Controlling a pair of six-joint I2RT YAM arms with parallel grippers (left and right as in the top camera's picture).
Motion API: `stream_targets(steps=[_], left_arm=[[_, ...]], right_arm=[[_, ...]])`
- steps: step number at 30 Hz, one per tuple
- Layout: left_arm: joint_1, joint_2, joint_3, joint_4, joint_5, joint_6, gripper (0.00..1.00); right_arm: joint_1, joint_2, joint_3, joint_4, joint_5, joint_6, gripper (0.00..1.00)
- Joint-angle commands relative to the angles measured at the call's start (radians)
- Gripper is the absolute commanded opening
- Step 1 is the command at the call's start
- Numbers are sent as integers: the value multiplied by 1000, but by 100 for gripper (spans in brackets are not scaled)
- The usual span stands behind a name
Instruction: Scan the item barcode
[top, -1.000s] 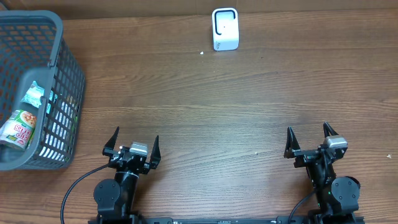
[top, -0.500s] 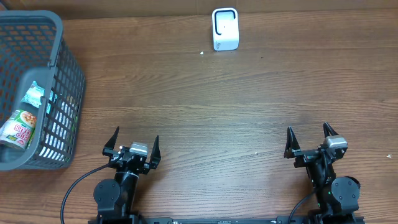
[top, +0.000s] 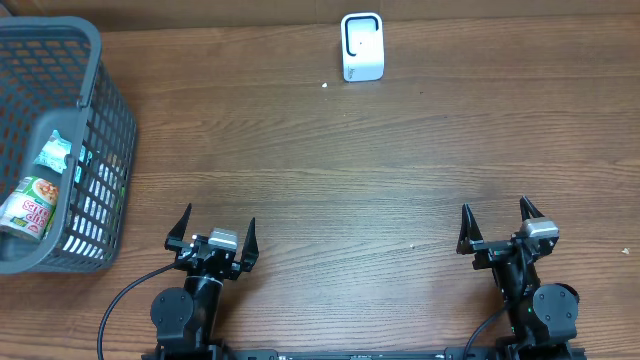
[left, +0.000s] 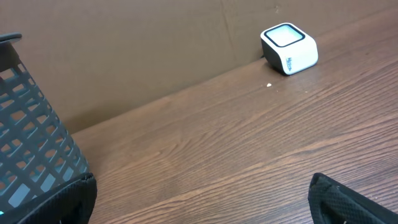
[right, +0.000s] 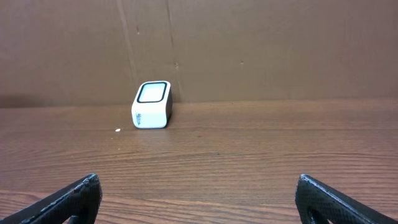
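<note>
Overhead view compared across the last second: no change detected.

- The left gripper (top: 214, 225) holds the same spot near the front edge of the table (top: 330, 170), with its jaws spread as wide as before.
- The right gripper (top: 495, 215) shows likewise no displacement and the same wide spread.
- Neither arm shows any shift in pose.
- The white scanner (top: 362, 46) at the far edge shows no slide and no rotation.
- The grey basket (top: 90, 60) at the left keeps the same outline and the same position.
- The cup with the red-and-green label (top: 30, 205) inside the basket lies as before.
- The white speck (top: 325, 85) near the scanner is unmoved.
- Shadows match frame for frame.
</note>
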Motion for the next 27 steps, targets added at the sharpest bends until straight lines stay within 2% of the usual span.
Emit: stream_targets(steps=[1,12,18,22,27], left_arm=[[-8,-11,-8,4,4,14,100],[-7,-11,-8,9,0,14,100],[-7,-10,12,41,46,-103,100],[-7,19,95,37,47,-152,100],[-7,168,305,-24,56,-163,100]], right_arm=[[2,-12,-10,8,13,-3,100],[2,-12,-10,8,13,-3,100],[2,-12,-10,8,13,-3,100],[2,-12,-10,8,13,-3,100],[2,-12,-10,8,13,-3,100]])
